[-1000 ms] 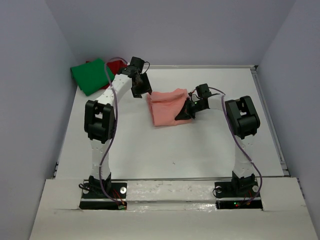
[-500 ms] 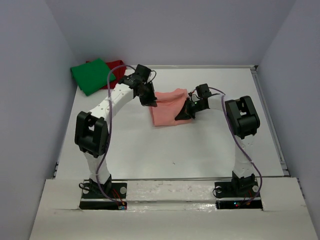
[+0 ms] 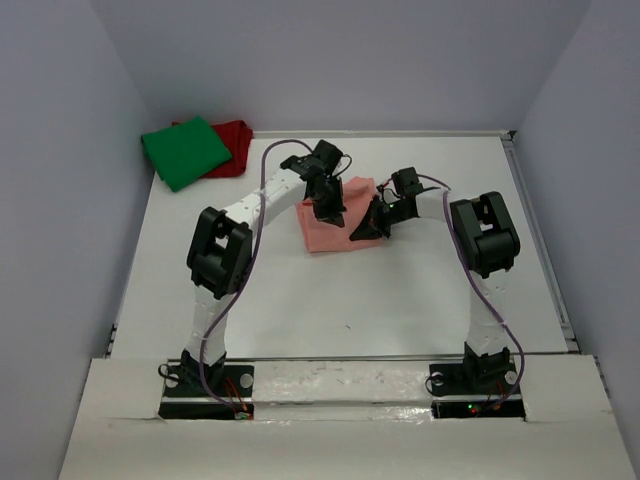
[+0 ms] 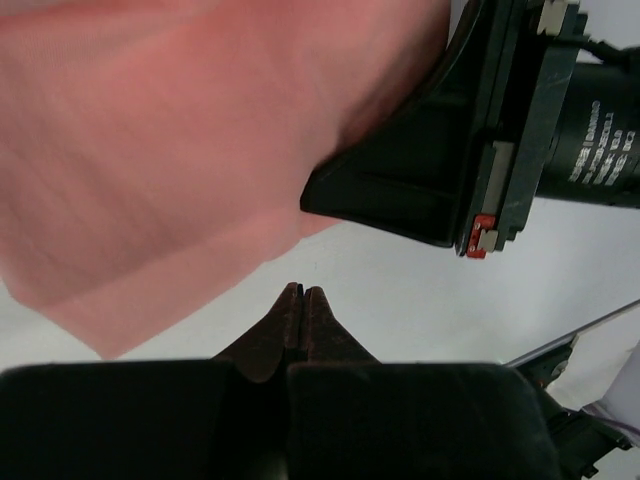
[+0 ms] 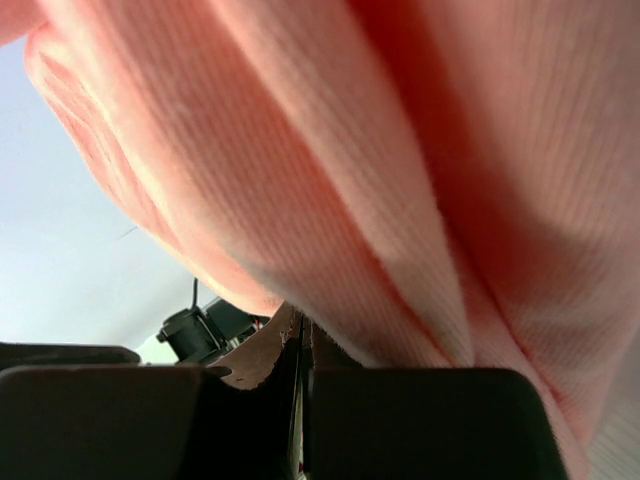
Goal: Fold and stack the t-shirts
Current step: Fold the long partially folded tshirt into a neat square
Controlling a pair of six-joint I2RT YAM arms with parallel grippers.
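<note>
The salmon-pink t-shirt (image 3: 325,228) lies folded at the table's middle. My left gripper (image 3: 334,211) hovers over its upper part; in the left wrist view its gripper (image 4: 301,292) is shut on nothing, above bare table beside the shirt's edge (image 4: 170,160). My right gripper (image 3: 363,229) sits at the shirt's right edge. Its gripper (image 5: 301,326) is shut, with pink fabric (image 5: 400,150) draped over the tips; I see none between the fingers. The green t-shirt (image 3: 184,151) lies folded at the far left, partly over the dark red t-shirt (image 3: 233,134).
The white table (image 3: 400,300) ends at a raised rim on the right (image 3: 535,230). Grey walls close in the left, back and right. The right gripper's black body (image 4: 430,180) is close to the right of the left gripper.
My left arm has swung right, from near the green shirt to over the pink one, and its gripper has shut. The right arm and the shirts have stayed put.
</note>
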